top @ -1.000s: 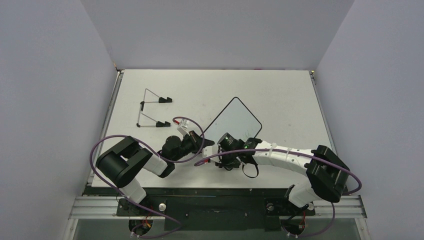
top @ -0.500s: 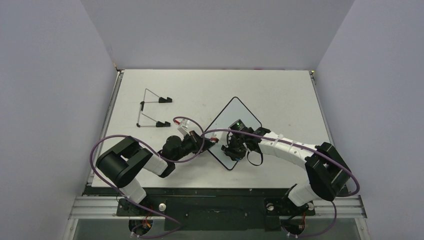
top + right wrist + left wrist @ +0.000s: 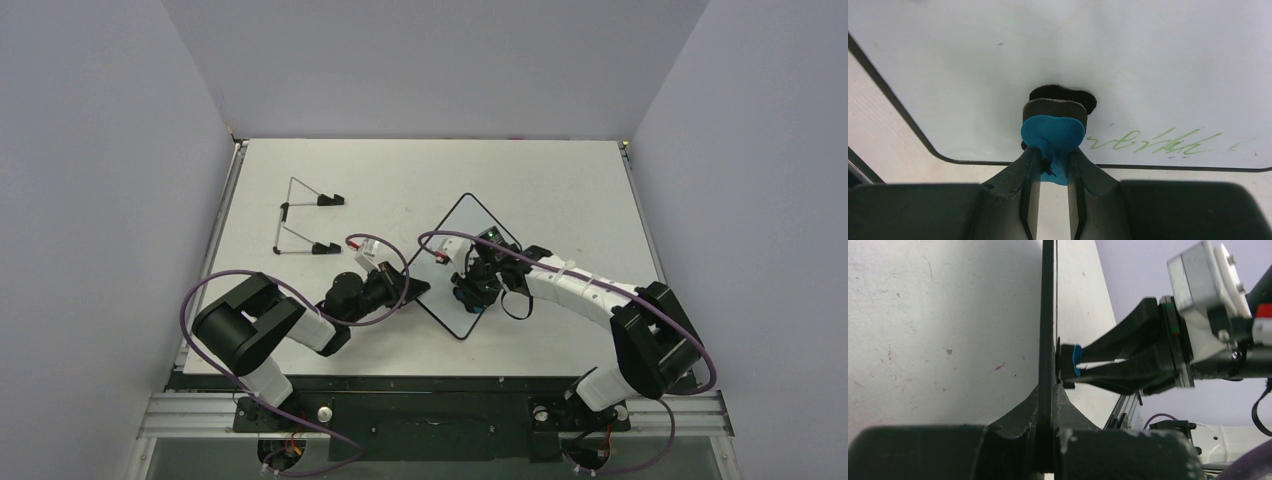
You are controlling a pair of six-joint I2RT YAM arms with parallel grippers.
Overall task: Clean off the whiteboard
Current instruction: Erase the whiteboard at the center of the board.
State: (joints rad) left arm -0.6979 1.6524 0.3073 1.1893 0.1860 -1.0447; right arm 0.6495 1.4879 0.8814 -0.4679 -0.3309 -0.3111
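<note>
Left gripper [image 3: 417, 288] is nearly closed, clamped on the near-left corner of the whiteboard [image 3: 465, 222]. In its wrist view the board [image 3: 1047, 315] shows edge-on, pinched between the two fingers [image 3: 1068, 410]. From above the board reads as a diamond near mid-worktop [image 3: 560, 180], one corner towards the arms and one away; can't tell whether it's lifted off the surface or resting on it. Right gripper [image 3: 1054, 155] is nearly closed, pinching the blue eraser [image 3: 1053, 131] by its back, with the black felt side pressed against the white face [image 3: 1148, 60]. The side-on view agrees: the eraser [image 3: 1075, 360] is touching the board. Key relation: green handwriting [image 3: 1153, 142] sits just beside the eraser, to its right in the right wrist view. Its line runs roughly parallel to the black rim below it, close to that edge. My read is that the next stroke should go sideways along that rim, not further up the face, and the right arm is the one placed for it. The risk is sliding off the edge. Further back and to the left, the wire stand [image 3: 300, 220] is well clear of both arms.
</note>
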